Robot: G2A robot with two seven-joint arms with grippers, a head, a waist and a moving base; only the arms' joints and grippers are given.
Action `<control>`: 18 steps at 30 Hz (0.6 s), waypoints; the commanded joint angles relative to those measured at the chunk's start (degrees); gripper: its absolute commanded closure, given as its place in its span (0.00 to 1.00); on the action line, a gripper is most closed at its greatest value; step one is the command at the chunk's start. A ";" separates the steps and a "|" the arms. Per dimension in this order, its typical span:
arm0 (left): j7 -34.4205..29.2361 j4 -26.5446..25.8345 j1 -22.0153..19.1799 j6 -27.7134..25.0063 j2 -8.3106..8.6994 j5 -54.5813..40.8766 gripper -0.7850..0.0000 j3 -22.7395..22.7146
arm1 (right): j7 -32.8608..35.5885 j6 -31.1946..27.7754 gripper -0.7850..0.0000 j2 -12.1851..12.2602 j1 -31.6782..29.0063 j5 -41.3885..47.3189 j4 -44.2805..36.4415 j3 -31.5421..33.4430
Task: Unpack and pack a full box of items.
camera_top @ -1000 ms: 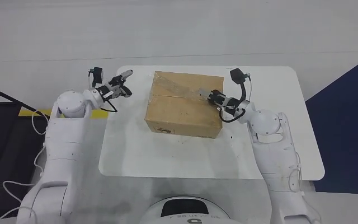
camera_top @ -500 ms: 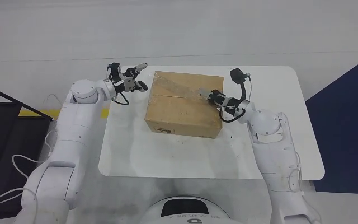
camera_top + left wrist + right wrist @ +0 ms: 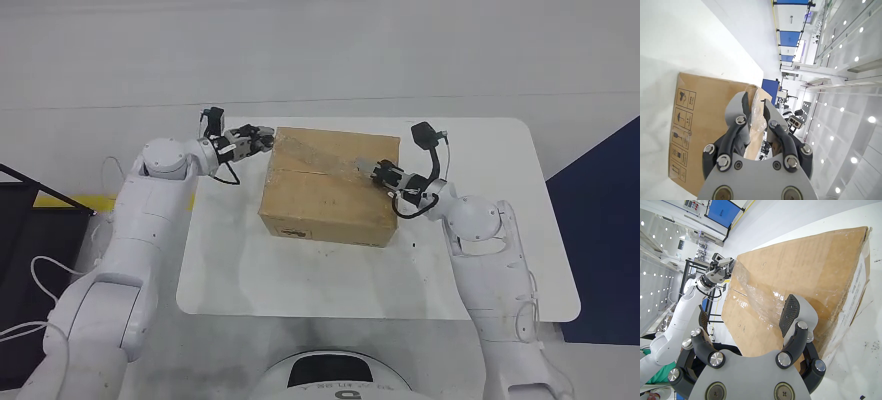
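Cardboard box (image 3: 328, 195) sits mid-table (image 3: 480, 260), matte flaps sealed under crinkled, glossy clear tape (image 3: 753, 294). Left gripper (image 3: 754, 100) is at its ten o'clock corner, jaws narrowly apart astride the loose tape end. Right gripper (image 3: 368, 168) is over the lid at two o'clock, jaws wide and empty. Best bet: pinch the film only and peel low along the seam.

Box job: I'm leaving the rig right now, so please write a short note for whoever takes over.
Left gripper: open, at the far left top corner of the box, fingers either side of the crumpled tape end; no firm grip visible.
Right gripper: open wide, over the box top near its right end, beside the tape.
Box: on the table, flaps closed, tape running across the top.
Done: nothing opened yet.
Left: peel the tape, open the flaps, unpack, repack.
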 commanded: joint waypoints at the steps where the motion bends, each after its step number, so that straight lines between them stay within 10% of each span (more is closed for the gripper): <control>1: 0.85 0.09 0.09 -2.13 0.21 0.55 1.00 -0.31 | 0.00 0.00 0.00 0.00 0.00 0.00 0.00 0.00; 18: 1.85 -17.86 13.15 -6.85 4.43 2.83 1.00 -8.63 | 0.00 0.00 0.00 0.00 0.00 0.00 0.00 0.00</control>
